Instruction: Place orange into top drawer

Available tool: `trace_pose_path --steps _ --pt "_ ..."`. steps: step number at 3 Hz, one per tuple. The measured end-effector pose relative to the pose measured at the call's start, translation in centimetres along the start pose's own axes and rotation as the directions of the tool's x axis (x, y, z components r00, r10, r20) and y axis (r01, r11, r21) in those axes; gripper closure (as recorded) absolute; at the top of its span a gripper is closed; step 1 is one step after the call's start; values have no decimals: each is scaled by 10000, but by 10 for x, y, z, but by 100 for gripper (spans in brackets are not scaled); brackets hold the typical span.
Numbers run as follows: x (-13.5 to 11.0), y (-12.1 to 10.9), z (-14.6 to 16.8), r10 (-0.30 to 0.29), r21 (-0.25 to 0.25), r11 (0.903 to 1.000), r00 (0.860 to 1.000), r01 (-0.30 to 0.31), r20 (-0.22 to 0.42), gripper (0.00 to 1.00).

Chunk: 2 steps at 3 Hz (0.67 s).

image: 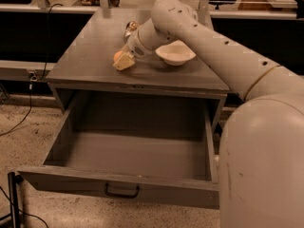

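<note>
Orange (pixel 117 56) fruit, small and round, sits on the grey tabletop (pixel 85 61) of a cabinet, towards the middle of the near half. Only its left side shows as a warm orange patch; the rest is hidden behind the pale yellowish tip of the gripper (pixel 123 61). The gripper is down at the tabletop, touching the fruit on its right and near sides. Whether it is clamped on the fruit or loose cannot be told.

A thick cream-coloured arm (pixel 213 46) reaches in from the right, crossing above the table's right half down to the gripper. Just to the right of the gripper, under the arm, stands a white bowl (pixel 175 52), larger than the fruit. Farther back on the table, beyond the gripper, a shiny silvery can (pixel 130 27) is partly covered by the arm.

Below the tabletop the top drawer (pixel 71 179) is pulled well out towards the near side. It is wide, shallow and grey, and nothing shows on its floor. A small dark handle (pixel 122 192) sits at the middle of its flat front panel. The robot's bulky body (pixel 261 165) fills the near right corner and overlaps the drawer's right end. A black cable (pixel 29 108) hangs at the far left above the speckled floor (pixel 23 141).
</note>
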<state>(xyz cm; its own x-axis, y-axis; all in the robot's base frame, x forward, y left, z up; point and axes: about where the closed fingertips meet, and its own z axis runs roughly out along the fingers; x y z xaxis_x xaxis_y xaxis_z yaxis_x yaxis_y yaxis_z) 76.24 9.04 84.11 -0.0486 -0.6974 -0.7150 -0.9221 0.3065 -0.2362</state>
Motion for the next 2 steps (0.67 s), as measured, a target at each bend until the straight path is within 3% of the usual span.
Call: trace_pose_path --steps 1,2 --pt "-25 7 -12 -560 -67 9984 9972 564 489 89" --pt "-62 34 -34 -1497 -192 9877 9750 1549 1642 100"
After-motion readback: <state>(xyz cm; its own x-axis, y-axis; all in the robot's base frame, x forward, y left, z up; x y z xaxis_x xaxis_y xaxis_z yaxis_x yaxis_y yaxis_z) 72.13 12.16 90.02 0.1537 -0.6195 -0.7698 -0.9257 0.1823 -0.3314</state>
